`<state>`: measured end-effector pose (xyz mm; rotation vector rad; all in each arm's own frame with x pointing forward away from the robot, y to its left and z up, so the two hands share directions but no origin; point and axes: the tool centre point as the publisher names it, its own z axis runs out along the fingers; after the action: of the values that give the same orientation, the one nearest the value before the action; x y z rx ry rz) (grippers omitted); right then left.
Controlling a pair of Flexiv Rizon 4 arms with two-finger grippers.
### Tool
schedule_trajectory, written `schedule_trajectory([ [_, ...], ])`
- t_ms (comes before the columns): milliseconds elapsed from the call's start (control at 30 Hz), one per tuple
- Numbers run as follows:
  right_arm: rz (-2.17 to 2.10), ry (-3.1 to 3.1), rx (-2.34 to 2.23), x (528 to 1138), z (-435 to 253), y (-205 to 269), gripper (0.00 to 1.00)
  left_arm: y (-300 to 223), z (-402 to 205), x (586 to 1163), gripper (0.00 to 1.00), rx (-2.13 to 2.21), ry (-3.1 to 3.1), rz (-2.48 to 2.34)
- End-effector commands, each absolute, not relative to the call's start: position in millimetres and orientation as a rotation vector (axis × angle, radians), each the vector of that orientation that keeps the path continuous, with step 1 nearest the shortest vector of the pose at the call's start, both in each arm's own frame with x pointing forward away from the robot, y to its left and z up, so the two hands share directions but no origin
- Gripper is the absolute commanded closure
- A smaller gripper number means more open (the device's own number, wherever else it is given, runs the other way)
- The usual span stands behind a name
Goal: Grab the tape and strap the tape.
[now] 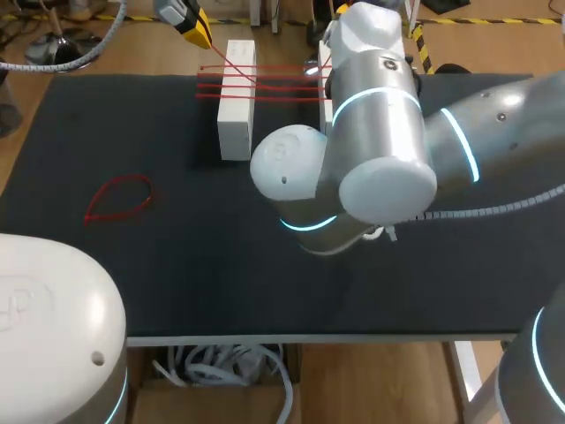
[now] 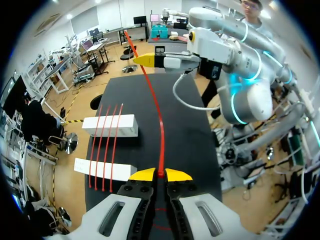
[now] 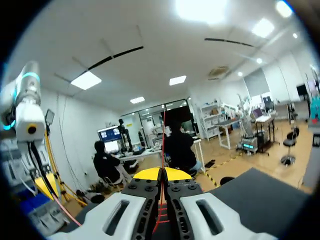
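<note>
In the head view the black table (image 1: 177, 265) carries a white block (image 1: 237, 106) with the red tape (image 1: 274, 85) drawn across its top in several thin parallel lines. The left gripper (image 1: 196, 31) hangs above the table's far edge, and one red line slants from its yellow tips down to the block. The right arm (image 1: 380, 150) fills the middle and hides its own gripper. One separate red loop (image 1: 119, 199) lies slack on the cloth, well apart from the block. In the left wrist view the left gripper (image 2: 160, 175) has its tips pinched together on a single strand of the tape. That strand runs ahead, sagging slack above the table, to the right gripper (image 2: 144, 60). Beside this line sit the first block and a second white block (image 2: 110, 125), two in all, with four red strands lying over both. In the right wrist view the right gripper (image 3: 161, 173) is likewise closed on the tape, with the red line passing up between its tips; the left arm (image 3: 27, 115) shows off to one side. The tape looks thin, very light and stretchy, limp when slack, as the loose loop suggests, and probably inclined to slide out of smooth tips under tension. I judge the free span between block and gripper the best place to hold it, pinched squarely, rather than the strands already laid.
</note>
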<state>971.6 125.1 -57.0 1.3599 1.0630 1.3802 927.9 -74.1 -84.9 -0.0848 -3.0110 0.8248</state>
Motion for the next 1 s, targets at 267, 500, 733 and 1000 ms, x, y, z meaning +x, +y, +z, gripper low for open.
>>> schedule_trajectory([
  [267, 0.913, 1.409, 0.757, 959, -54, 147, 1.00, -75, -84, 928, 1.00, -0.084, -3.012, 0.818],
  [500, 0.889, 1.400, 0.694, 950, -53, 162, 1.00, -75, -84, 928, 1.00, -0.084, -3.012, 0.818],
  [733, 0.927, 1.370, 0.735, 942, -51, 172, 1.00, -75, -84, 928, 1.00, -0.084, -3.012, 0.818],
  [1000, 0.949, 1.367, 0.765, 940, -51, 172, 1.00, -75, -84, 928, 1.00, -0.084, -3.012, 0.818],
])
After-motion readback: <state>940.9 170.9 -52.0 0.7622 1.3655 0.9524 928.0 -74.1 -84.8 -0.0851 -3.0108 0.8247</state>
